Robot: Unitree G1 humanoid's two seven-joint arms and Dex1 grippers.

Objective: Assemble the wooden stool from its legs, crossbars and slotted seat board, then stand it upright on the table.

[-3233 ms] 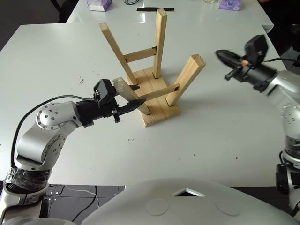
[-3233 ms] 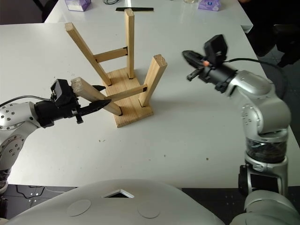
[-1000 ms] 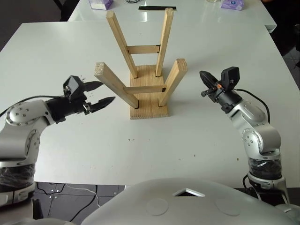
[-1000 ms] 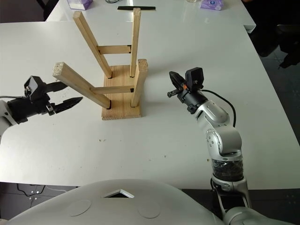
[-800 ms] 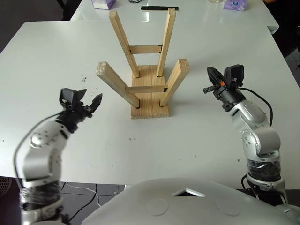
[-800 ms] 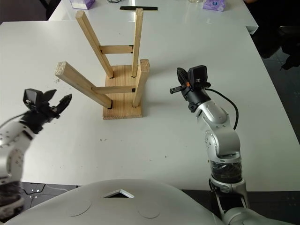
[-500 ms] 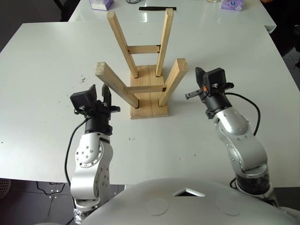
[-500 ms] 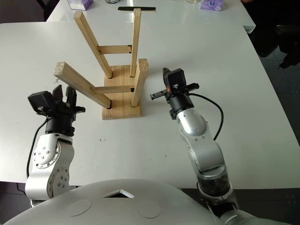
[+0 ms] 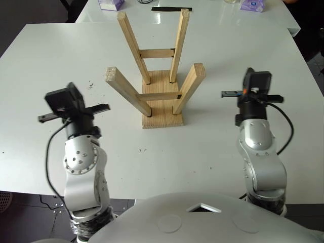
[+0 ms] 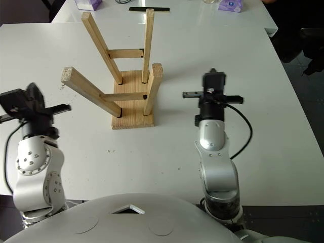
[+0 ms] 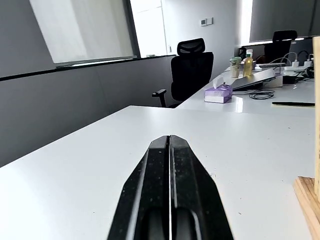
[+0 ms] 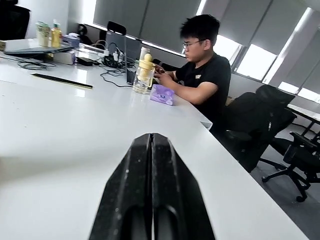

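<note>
The white desk (image 9: 45,61) carries the stool (image 9: 159,86) midway between its side edges, nearer the far edge than the near one. It stands upside down: seat board (image 9: 163,119) flat on the desk, four legs (image 9: 177,45) pointing up, crossbars (image 9: 157,95) seated between them. Assembly looks done; what remains is turning it over onto its legs. The left gripper (image 11: 169,145) and right gripper (image 12: 151,142) flank it near the front edge, fingers pressed together, holding nothing.
</note>
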